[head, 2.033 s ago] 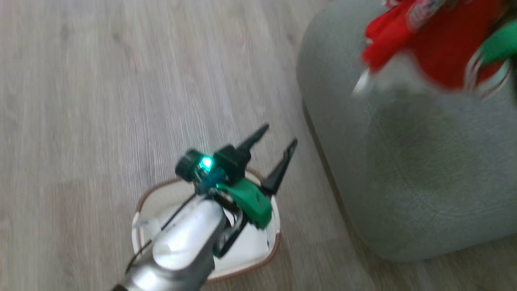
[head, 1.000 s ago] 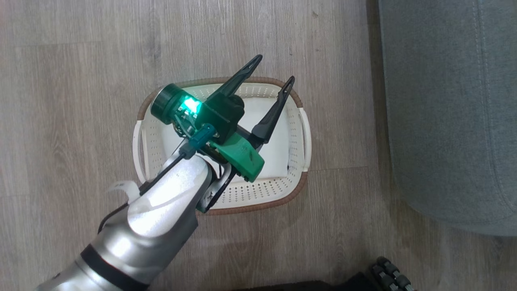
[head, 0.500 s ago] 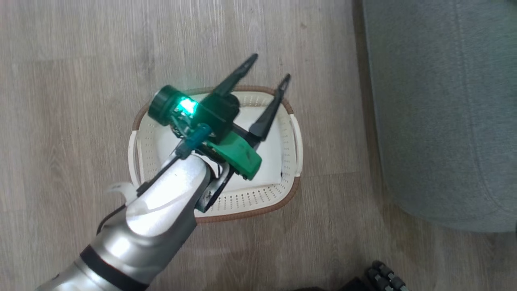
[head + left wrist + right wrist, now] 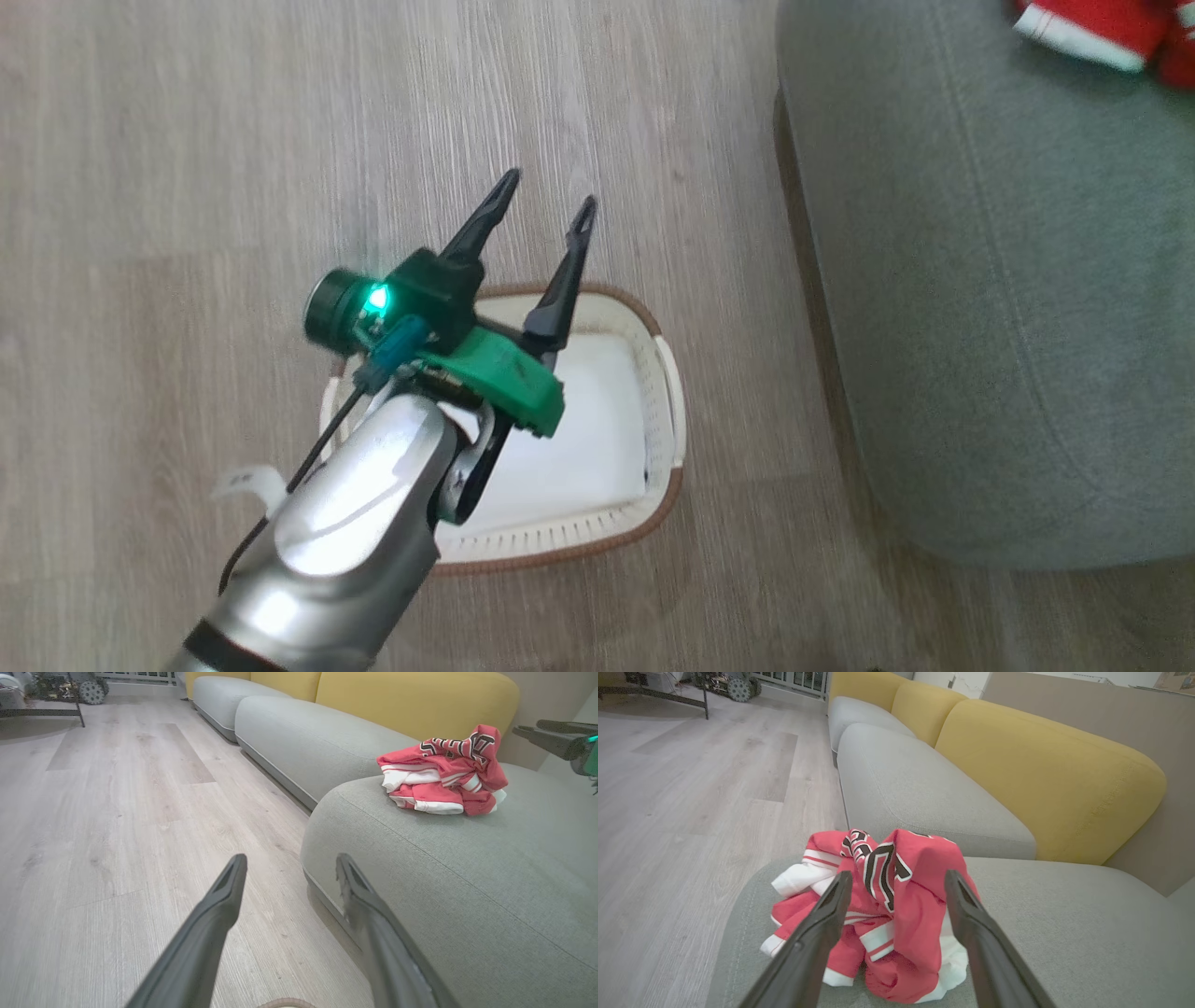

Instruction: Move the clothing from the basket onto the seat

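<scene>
The left gripper (image 4: 549, 189) is seen with its two fingers spread wide and nothing between them. It is held above the basket (image 4: 597, 546), off the seat's (image 4: 1008, 327) rounded edge, and its fingertips reach past the basket's far rim over the floor (image 4: 187, 187). In the left wrist view the same gripper (image 4: 290, 858) is pointed along the floor (image 4: 117, 812) in front of the seat (image 4: 467, 882), and a sliver of the basket's brown rim (image 4: 285, 1003) is caught at the bottom edge. The basket is stood on the floor just beside the seat, parted from it by a strip of boards; a white bottom is seen inside it. The right gripper (image 4: 899, 875) is likewise spread, its fingers held apart above the seat (image 4: 1064, 914) with the clothing (image 4: 896, 896) framed between them but not pinched. From the left wrist view the right gripper (image 4: 528, 727) is seen clear of the clothing (image 4: 444, 770), over the seat's back part. The clothing (image 4: 1092, 28) is heaped in a crumpled red pile on top of the seat, near its rounded end, with white trim and black, white-outlined letters showing. A yellow backrest (image 4: 1041, 765) is set behind the seat.
</scene>
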Robot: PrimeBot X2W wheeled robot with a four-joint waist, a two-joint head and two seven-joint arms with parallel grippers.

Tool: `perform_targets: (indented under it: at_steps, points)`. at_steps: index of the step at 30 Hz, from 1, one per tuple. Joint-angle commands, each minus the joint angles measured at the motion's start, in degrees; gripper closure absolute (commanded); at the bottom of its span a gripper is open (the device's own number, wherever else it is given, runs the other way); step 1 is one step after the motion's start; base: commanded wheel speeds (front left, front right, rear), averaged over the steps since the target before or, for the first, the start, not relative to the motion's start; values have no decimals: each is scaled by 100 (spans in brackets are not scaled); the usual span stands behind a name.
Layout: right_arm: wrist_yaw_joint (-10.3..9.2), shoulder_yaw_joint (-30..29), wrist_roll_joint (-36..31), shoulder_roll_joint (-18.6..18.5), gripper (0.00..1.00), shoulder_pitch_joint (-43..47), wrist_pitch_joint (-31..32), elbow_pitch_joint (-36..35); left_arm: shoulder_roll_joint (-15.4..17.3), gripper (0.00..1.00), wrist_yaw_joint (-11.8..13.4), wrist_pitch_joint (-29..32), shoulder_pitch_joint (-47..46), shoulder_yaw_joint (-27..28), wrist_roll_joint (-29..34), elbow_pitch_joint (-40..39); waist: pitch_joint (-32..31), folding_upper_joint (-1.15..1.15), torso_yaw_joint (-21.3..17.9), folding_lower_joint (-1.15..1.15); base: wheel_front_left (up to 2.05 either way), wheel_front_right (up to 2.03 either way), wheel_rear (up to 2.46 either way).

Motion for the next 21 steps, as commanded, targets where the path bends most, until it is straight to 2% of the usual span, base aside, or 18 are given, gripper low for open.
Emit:
perform_targets:
  at_steps: [1, 8, 13, 21]
  points:
    - [-2, 233, 134, 17, 0, 148, -52, -276, 40, 0, 92, -61, 84, 298, -48, -113, -420, 0, 57, 0, 0, 0, 0]
    - [-2, 643, 555, 235, 0, 603, -52, -642, 57, 0, 292, -75, 616, 907, -211, -251, -939, 0, 218, 0, 0, 0, 0]
    - [-2, 837, 927, 548, 0, 1100, -52, -969, 128, 0, 429, -76, 1117, 1361, -179, -353, -1283, 0, 341, 0, 0, 0, 0]
    - [-2, 1231, 1099, 1069, 0, 2048, -52, -1623, 196, 0, 553, -77, 1925, 1878, -35, -599, -1657, 0, 529, 0, 0, 0, 0]
